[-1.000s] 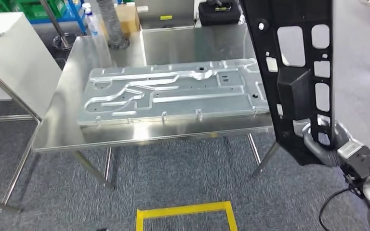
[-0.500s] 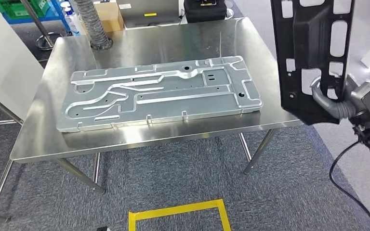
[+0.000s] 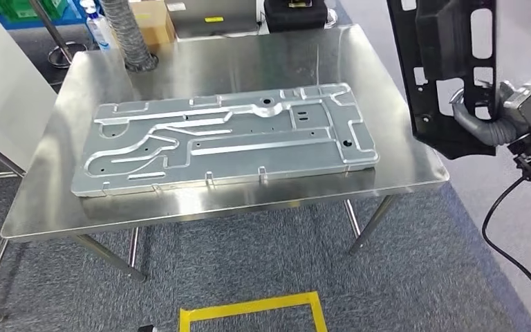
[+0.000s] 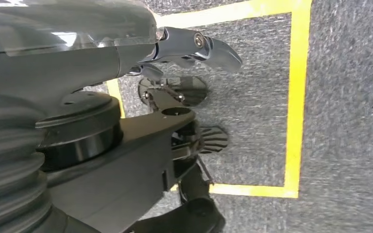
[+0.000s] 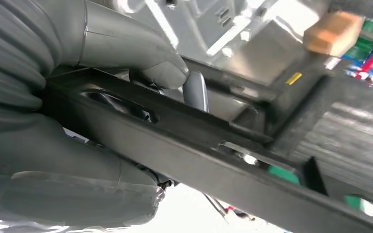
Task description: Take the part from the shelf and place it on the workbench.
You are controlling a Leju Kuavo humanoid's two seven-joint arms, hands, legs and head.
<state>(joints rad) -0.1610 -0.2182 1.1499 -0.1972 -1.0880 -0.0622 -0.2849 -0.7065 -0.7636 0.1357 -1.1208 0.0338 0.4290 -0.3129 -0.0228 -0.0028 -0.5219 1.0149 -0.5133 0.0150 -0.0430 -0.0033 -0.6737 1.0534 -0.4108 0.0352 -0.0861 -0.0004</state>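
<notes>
No writing reads clearly. My right hand (image 3: 480, 121) grips the black plastic panel (image 3: 449, 69) upright at three o'clock, just off the steel workbench (image 3: 401, 124), beside the stamped metal plate (image 3: 225, 138). My left hand is empty.

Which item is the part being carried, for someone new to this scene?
Start at the steel workbench holding a flat silver plate. Off its right edge, the right hand grips a tall black panel upright in the air. It alone is black, with cut-out windows.
</notes>
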